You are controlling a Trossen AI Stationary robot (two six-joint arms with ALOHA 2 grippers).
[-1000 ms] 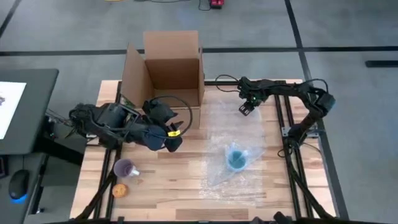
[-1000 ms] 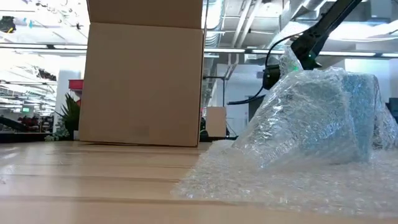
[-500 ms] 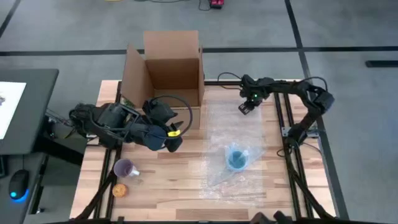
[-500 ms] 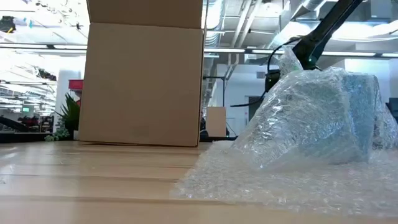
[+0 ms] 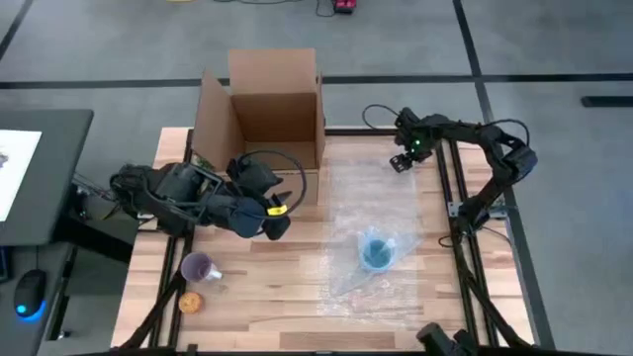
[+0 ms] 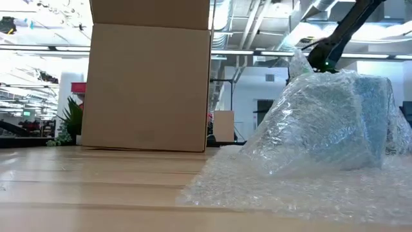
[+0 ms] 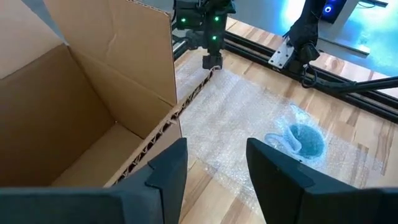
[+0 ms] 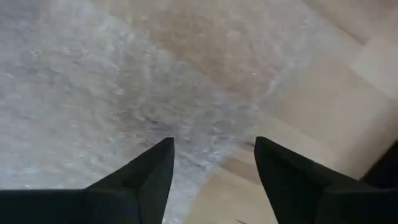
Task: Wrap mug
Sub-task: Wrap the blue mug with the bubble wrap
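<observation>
Since the earlier frames the right gripper (image 5: 400, 163) has slid from a little inside the sheet toward the upper right of the high view, and now hangs over the far corner of the clear bubble wrap sheet (image 5: 371, 232), its fingers apart with nothing between them, as the right wrist view shows. The blue mug (image 5: 376, 251) sits right of centre and low in the high view, partly draped by a fold of that sheet. The left gripper (image 7: 214, 163) waits at the left of centre, next to the open brown cardboard box (image 5: 262, 109), its fingers also apart and empty. The main risk, as I judge it, is the pinch: the film lies flat against the wooden table (image 5: 267, 287), so the fingers could close on air or catch only a sliver that slips. A hard pull on that corner could also drag the light mug or tip it instead of folding the wrap over it.
</observation>
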